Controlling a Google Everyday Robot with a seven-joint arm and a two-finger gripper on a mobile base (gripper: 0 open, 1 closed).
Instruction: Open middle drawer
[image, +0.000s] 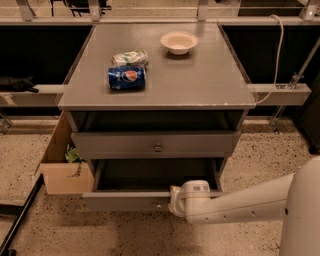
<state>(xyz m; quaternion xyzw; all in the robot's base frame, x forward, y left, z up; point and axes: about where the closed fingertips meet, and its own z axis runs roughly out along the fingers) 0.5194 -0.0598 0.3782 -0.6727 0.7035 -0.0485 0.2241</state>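
The grey cabinet (157, 95) has stacked drawers under its top. The middle drawer (125, 145) is a grey flat front with a small round metal knob (157, 147); it stands out a little from the cabinet frame. Below it, the lowest drawer (120, 201) is pulled well out, showing its dark empty inside. My gripper (173, 200) is at the front edge of that lowest drawer, right of centre and below the middle drawer's knob. My white arm (240, 202) comes in from the lower right.
On the cabinet top lie a blue Pepsi can (126, 78), another can (130, 58) and a white bowl (179, 42). An open cardboard box (62, 170) stands on the floor at the cabinet's left. A black bar (20, 220) lies at the lower left.
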